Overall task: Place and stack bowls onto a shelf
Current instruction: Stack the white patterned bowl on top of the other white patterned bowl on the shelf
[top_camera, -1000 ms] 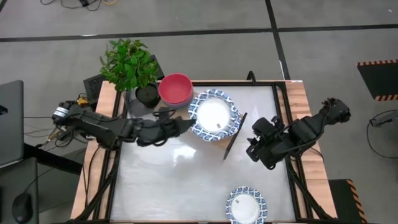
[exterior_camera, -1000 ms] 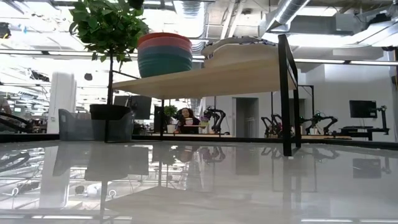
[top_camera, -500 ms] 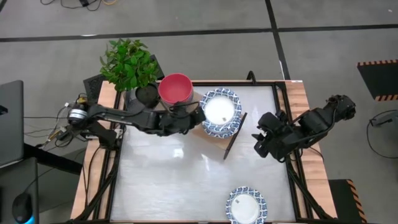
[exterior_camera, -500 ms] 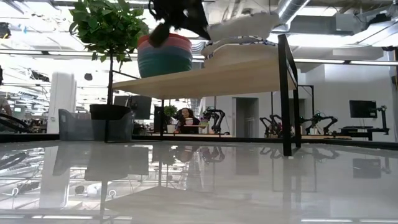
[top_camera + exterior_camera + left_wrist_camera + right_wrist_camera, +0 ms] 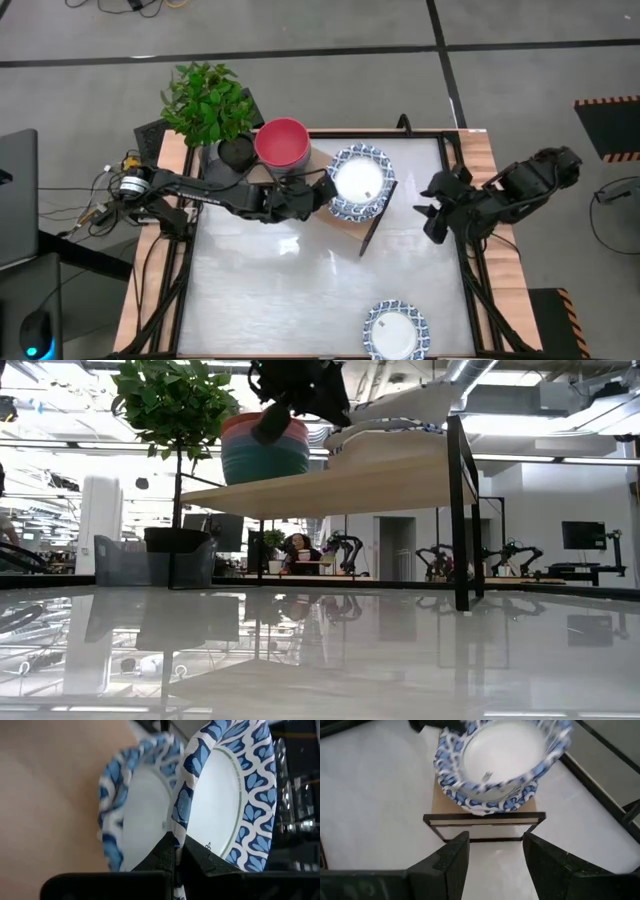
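Pinching the rim of a white bowl with a blue patterned rim (image 5: pixel 225 795), the left gripper (image 5: pixel 318 194) has its fingers pressed together on that rim and holds the bowl just above the stack of patterned bowls (image 5: pixel 350 205) at the right end of the shelf (image 5: pixel 350 480). From the left wrist view the held bowl sits tilted over the one beneath it (image 5: pixel 135 815), the two rims overlapping. From above, the held bowl covers most of the stack. Just beside it on the same plank stands the stack of plain bowls (image 5: pixel 265 448), red on top (image 5: pixel 282 143), with pink and blue-green layers visible below from the low view. One more patterned bowl (image 5: pixel 395 330) lies alone near the front edge of the white tabletop (image 5: pixel 300 290), well apart from the shelf. Off to the right, the right gripper (image 5: pixel 436 212) hangs over the table's right edge with its fingers (image 5: pixel 452 862) spread wide and nothing between them, facing the shelf's end support. A potted plant (image 5: pixel 208 105) stands at the table's back left corner, to the left of the plain stack.
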You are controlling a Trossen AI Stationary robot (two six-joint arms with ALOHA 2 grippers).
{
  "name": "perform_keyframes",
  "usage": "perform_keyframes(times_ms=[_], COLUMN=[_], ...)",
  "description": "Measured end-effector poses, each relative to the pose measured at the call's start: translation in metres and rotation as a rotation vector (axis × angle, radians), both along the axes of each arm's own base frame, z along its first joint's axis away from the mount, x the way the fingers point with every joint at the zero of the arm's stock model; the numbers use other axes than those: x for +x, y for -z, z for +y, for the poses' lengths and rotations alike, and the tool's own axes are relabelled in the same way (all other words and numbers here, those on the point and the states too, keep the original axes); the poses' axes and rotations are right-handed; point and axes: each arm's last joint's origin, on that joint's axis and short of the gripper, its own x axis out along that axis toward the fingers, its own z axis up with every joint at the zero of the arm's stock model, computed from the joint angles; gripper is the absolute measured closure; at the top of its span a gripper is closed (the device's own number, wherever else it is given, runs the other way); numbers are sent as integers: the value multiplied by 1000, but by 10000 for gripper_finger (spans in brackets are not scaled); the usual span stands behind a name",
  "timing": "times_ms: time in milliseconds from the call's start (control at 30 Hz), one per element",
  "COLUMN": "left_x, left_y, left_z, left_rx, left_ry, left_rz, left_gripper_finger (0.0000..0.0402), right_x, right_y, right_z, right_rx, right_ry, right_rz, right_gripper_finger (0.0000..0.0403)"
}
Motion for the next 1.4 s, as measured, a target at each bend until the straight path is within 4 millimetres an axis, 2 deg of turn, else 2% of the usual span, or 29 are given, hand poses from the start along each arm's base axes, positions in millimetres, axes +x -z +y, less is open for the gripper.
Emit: perform_keyframes(times_ms=[233, 667, 833, 1100, 1400], left_x=[-3, -4, -8, -20, -31], left_y=[6, 3, -7, -27, -23], left_z=[-3, -4, -6, -6, -17], left_rx=[-31, -25, -30, -7, -87], left_ry=[43, 78, 122, 182, 375], left_rz=[64, 65, 31, -3, 113], left_gripper_finger=[380, 260, 229, 216, 216], right_x=[-4, -3, -3, -3, -3], right_y=[-3, -2, -3, -3, -2], right_z=[-4, -3, -4, -3, -3], right_rx=[-32, -39, -52, -56, -61], right_ry=[15, 12, -5, -10, -19], right_rz=[-32, -26, -19, -17, -12], right_gripper_finger=[192, 192, 192, 192, 192])
